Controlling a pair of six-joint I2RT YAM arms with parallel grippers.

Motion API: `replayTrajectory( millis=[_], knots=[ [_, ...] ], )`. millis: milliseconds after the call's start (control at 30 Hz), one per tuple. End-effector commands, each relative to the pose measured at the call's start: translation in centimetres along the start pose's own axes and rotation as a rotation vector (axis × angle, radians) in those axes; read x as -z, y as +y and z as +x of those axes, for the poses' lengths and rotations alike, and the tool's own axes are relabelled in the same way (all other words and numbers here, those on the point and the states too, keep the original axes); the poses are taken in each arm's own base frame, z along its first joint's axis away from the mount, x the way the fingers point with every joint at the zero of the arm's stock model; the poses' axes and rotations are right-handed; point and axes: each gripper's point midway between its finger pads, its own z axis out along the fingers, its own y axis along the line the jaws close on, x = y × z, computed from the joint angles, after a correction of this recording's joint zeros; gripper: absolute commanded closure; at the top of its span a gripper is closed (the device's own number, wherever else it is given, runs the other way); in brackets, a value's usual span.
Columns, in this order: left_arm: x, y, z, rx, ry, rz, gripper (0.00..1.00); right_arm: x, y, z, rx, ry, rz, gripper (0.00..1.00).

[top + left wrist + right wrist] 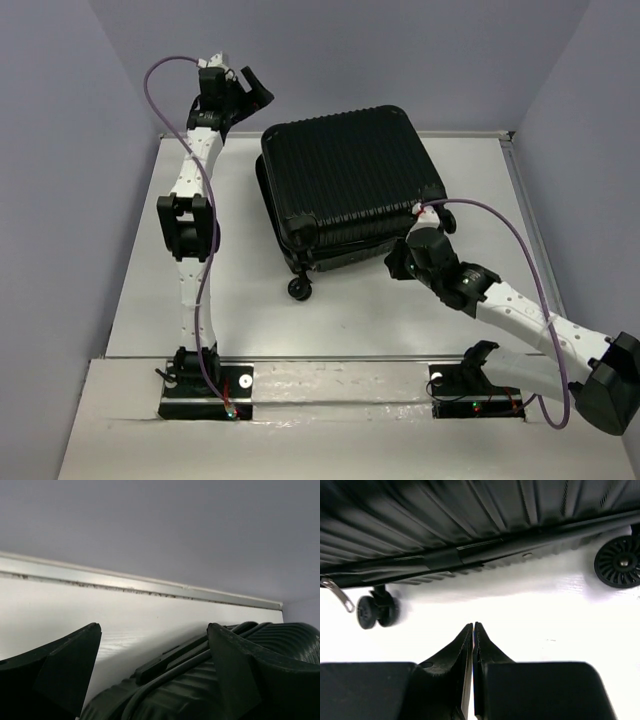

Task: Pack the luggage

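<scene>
Nearest, at the lower right of the overhead view, the right gripper (473, 626) is pinched together on nothing, just off the wheeled edge of the luggage (345, 180). That case lies flat, lid down, at frame centre on the table (150, 300). Beyond it, at upper left, the left gripper (250, 88) gapes wide, holding nothing.

A white table (350, 320) bears the black luggage (350, 180), lying flat.

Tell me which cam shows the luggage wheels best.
Right wrist: two wheels on the luggage close up, spokes clear. Top external shows them small at the near edge. Left wrist shows only its ribbed side, no wheels.
</scene>
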Motion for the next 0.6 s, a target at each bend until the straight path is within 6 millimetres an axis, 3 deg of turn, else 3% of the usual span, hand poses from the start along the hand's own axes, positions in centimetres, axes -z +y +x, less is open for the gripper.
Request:
replayTrajectory(
  millis=[0, 33, 100, 133, 167, 367, 500, 567],
  knots=[
    [1.1, -3.0, -0.3, 0.071, 0.035, 0.206, 0.01, -0.4, -1.4, 1.1, -0.014, 0.004, 0.049, 0.90],
    [0.1, -2.3, 1.1, 0.090, 0.065, 0.212, 0.01, -0.4, -1.5, 1.1, -0.023, -0.004, 0.053, 0.90],
    [-0.5, -2.7, 1.7, 0.105, 0.090, 0.264, 0.01, -0.1, -1.5, 0.9, -0.034, -0.023, 0.042, 0.88],
    [-1.6, -1.7, 3.2, 0.140, 0.119, 0.259, 0.01, 0.0, -1.4, 0.5, -0.037, -0.037, 0.039, 0.86],
    [-1.9, -1.9, 3.4, 0.144, 0.125, 0.286, 0.01, -0.2, -1.8, 0.3, -0.034, -0.043, 0.054, 0.80],
    [-4.2, -0.2, 7.8, 0.164, 0.195, 0.282, 0.01, -3.1, -4.7, -0.1, -0.104, -0.021, 0.108, 0.78],
    [-4.5, -0.7, 9.9, 0.158, 0.245, 0.320, 0.01, -5.2, -6.8, -2.7, -0.161, -0.063, 0.115, 0.78],
    [-4.5, -0.5, 11.2, 0.138, 0.270, 0.316, 0.01, -5.8, -6.9, -4.6, -0.157, -0.091, 0.109, 0.79]
  ],
)
